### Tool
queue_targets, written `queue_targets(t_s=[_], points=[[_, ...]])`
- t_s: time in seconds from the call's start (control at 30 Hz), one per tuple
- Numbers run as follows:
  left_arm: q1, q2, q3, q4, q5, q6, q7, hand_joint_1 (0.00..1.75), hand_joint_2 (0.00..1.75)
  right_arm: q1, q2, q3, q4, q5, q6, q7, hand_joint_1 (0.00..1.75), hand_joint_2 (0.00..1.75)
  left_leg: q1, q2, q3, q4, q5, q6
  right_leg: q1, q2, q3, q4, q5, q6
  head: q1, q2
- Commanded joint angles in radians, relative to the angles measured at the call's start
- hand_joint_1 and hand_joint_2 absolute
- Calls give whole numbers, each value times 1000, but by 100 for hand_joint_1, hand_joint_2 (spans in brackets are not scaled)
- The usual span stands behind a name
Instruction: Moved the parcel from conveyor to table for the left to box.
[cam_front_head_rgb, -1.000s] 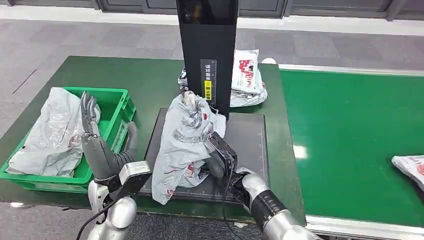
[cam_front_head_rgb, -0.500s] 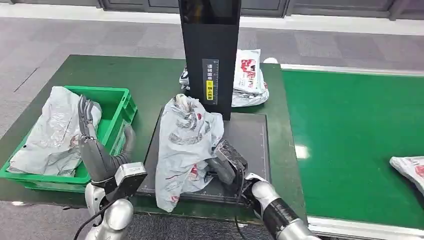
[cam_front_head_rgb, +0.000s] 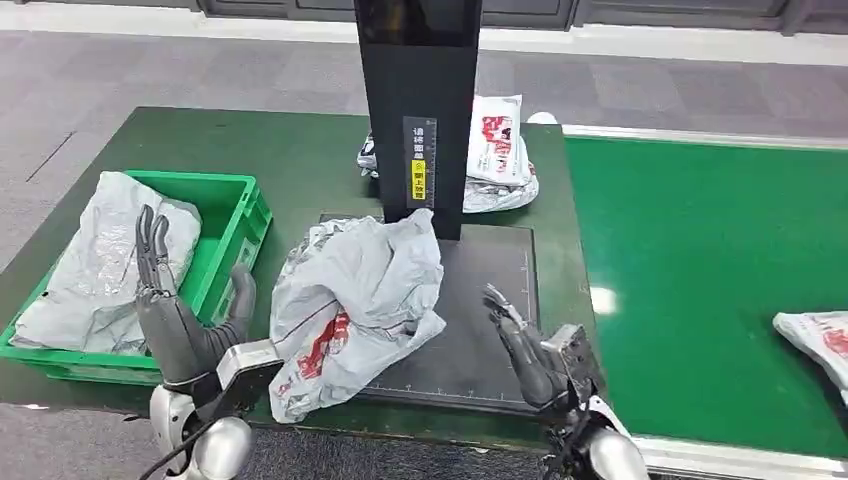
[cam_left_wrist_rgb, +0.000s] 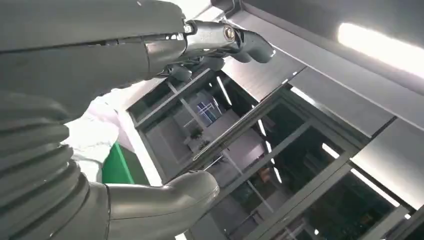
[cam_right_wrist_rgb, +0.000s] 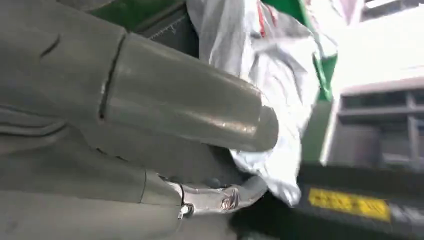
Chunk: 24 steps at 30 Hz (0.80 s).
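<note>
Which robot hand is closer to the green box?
Left. The left hand is raised right beside the green box, in front of its near wall. The right hand is far across the crumpled grey parcel.

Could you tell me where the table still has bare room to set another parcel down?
Free: the dark green tabletop behind the green plastic crate, left of the black upright column; also the black mat between the crumpled grey plastic parcel and the right hand. Crowded: the crate and the white parcels behind the column.

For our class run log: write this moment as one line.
parcel: lying on black pad | right hand: open, beside parcel | left hand: open, raised by green bin
</note>
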Motion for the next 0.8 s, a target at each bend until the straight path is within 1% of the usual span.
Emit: queue_targets(t_s=[0.03, 0.23, 0.27, 0.4, 0.47, 0.5, 0.53, 0.57, 0.63, 0.67, 0.73, 0.8], points=[[1, 7, 29, 14, -4, 4, 5, 0, 175, 48, -12, -113, -114, 6, 10, 3, 0, 0, 0, -3, 1, -2, 1, 1, 0, 0, 1, -2, 1, 0, 0, 0], [-22, 4, 19, 37, -14, -14, 12, 0, 175, 85, 1, -161, -160, 15, 22, 1, 0, 0, 0, -3, 0, -1, 1, 1, -1, -1, 1, -1, 0, 0, 0, 0], [-22, 4, 19, 37, -14, -14, 12, 0, 175, 85, 1, -161, -160, 15, 22, 1, 0, 0, -1, -5, 1, -2, 2, 1, -1, -2, 2, -2, 0, 0, 0, 0], [-25, 13, 9, 48, -33, -41, 17, 0, 175, 98, 14, -180, -174, 15, 17, -5, 0, 0, -1, -2, 2, -2, 2, 1, -1, 0, 2, -1, 1, 0, 0, 0], [-37, 21, -12, 79, -153, -128, 70, 0, 175, 110, 28, -202, -190, 8, 20, -17, 0, 0, -1, -3, 2, -2, 2, 1, -1, -1, 2, -1, 0, 0, 0, 0], [-52, 30, -36, 109, -261, -233, 132, 0, 175, 114, 36, -217, -196, -13, 23, -37, 0, 0, 0, -5, 2, -2, 2, 1, 0, -3, 3, -2, 0, 0, 0, 0], [-68, 39, -60, 138, -307, -303, 166, 0, 175, 117, 41, -230, -204, -22, 25, -46, 0, 0, -1, -4, 1, -2, 2, 1, -1, -2, 2, -1, 0, 0, 0, 0], [-80, 44, -75, 168, -336, -337, 184, 0, 175, 118, 44, -239, -211, -29, 26, -53, 0, 0, 0, -5, 1, -1, 2, 1, -1, -3, 2, -1, 0, 0, 0, 0], [-119, 60, -106, 270, -409, -454, 236, 0, 175, 119, 61, -269, -234, -68, 35, -82, 0, 0, -1, -5, 1, -1, 2, 1, -1, -4, 2, -1, 0, 0, 0, 0], [-128, 63, -115, 300, -430, -477, 245, 0, 175, 118, 64, -278, -244, -73, 34, -85, 0, 175, -1, -6, 1, -2, 3, 1, -1, -4, 2, -2, 1, 1, 0, 0], [-153, 79, -133, 387, -473, -549, 257, 0, 175, 118, 84, -302, -275, -93, 44, -95, 0, 175, -2, -4, 1, -2, 3, 1, -2, -3, 1, -1, 1, 0, 0, 0], [-160, 78, -135, 425, -483, -561, 258, 0, 175, 118, 92, -310, -292, -97, 47, -97, 0, 175, -2, -6, 2, -4, 4, 1, -2, -5, 2, -2, 1, 0, 0, 0]])
